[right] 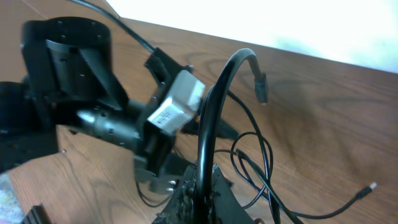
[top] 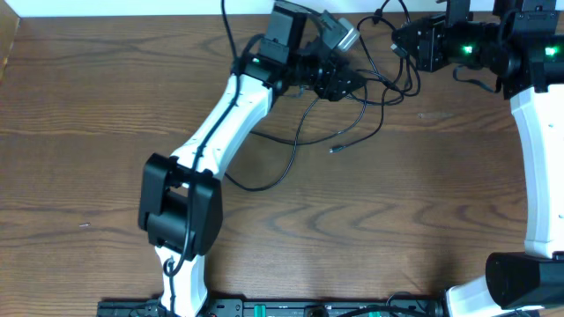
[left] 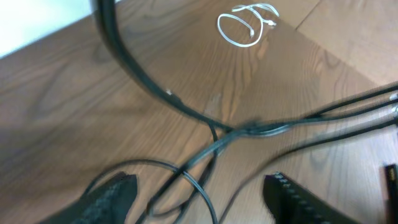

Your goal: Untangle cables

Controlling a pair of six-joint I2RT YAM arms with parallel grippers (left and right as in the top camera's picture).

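Wood-grain table (top: 88,132); left end effector (left: 199,185) gapes, right end effector (right: 199,198) pinches thin black cable (right: 210,109).

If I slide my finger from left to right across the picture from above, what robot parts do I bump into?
The left arm's black elbow → left fingers → right fingers, pinching the black cable → right arm's white link.

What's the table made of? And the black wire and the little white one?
Table: looks like wood or a wood-look top, brown with wavy grain lines and a dull sheen. Black cable: likely a rubbery plastic coating, smooth, bending in loose loops. White cable: probably the same sort of plastic, thin and curled, but too small to be sure.
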